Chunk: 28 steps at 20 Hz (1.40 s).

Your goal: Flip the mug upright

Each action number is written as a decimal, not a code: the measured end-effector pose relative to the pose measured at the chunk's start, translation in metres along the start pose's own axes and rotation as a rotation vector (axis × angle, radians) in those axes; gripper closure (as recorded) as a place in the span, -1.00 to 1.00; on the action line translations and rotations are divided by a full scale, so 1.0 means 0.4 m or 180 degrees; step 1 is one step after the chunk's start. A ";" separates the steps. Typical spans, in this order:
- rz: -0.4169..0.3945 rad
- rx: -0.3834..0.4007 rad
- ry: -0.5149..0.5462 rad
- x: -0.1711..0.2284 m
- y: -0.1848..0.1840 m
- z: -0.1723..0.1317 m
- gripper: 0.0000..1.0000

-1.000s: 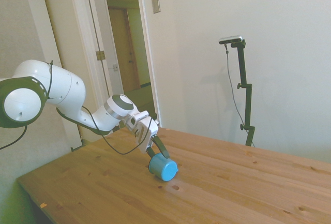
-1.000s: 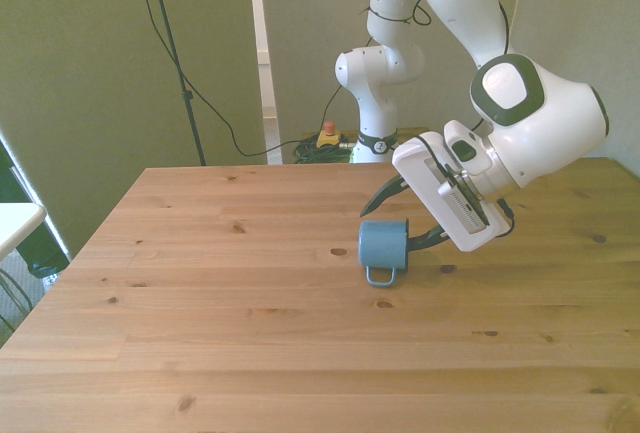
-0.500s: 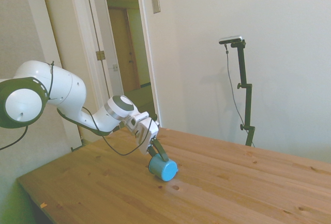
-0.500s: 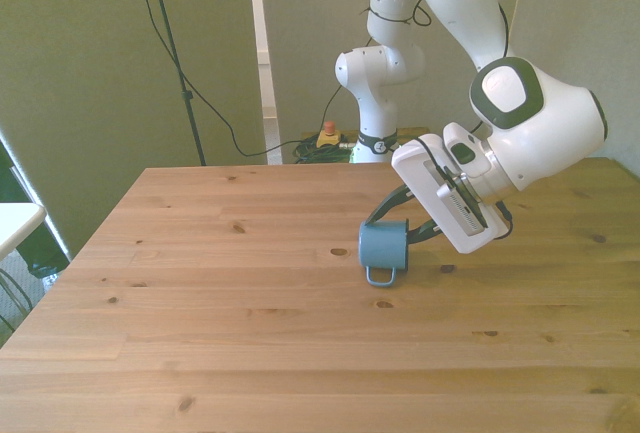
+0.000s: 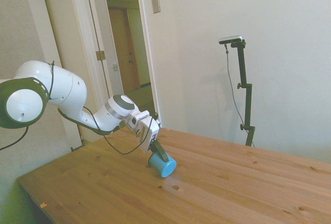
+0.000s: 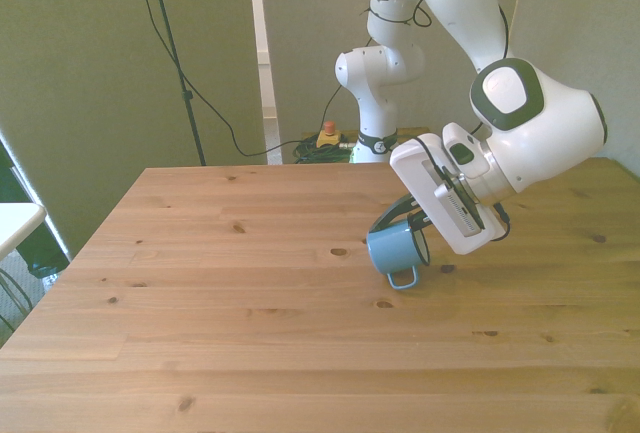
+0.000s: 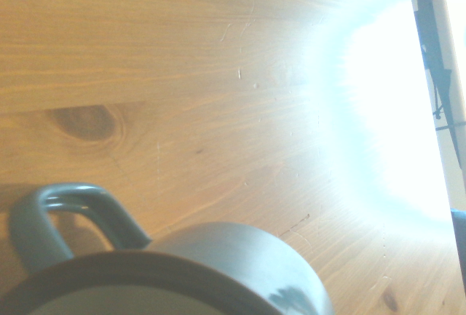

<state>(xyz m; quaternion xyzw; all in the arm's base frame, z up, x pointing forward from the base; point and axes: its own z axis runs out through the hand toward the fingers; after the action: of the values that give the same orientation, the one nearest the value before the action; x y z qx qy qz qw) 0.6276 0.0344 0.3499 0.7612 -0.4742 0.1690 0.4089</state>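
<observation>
Mug gripped and tipped, not yet upright

Mug (image 6: 398,249) is in the gripper (image 6: 412,233) now, jaws closed on the mug's wall, one dark finger (image 5: 160,152) lying along the side of the cup in the side view. In the front view the cup sits tilted, its closed bottom pointing down and toward the front view's left, its mouth up against the gripper, handle (image 6: 403,277) hanging low. It looks lifted just clear of the table (image 6: 250,303), or barely brushing it; the pictures don't settle which.

So where does the job stand? By my reading the grab is done and the turn is partway. What's left: bring the mouth round to face up, set the base flat on the wood, let go.

Placement: the mug hangs just beside the dark knot (image 6: 339,251) in the planks, on the side of the front view's right, and well in from the far edge of the table from that camera.

Looks: a small light-blue cup, smooth, a bit of shine on the wall. The wrist view catches the dark rim (image 7: 145,264), a pale inside just showing, and the loop handle standing out over the wood grain. No dents or chips that I can make out
</observation>
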 end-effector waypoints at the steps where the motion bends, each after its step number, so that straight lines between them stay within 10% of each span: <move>1: -0.0005 0.0000 -0.0001 -0.002 -0.002 0.002 1.00; 19: 0.0422 0.1033 -0.1187 0.151 0.044 -0.018 1.00; 28: 0.0560 0.1560 -0.1561 0.298 0.261 0.002 1.00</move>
<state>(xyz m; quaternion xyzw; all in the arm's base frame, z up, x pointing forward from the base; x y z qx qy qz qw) 0.5963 -0.0584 0.4745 0.8108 -0.5673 0.1246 0.0720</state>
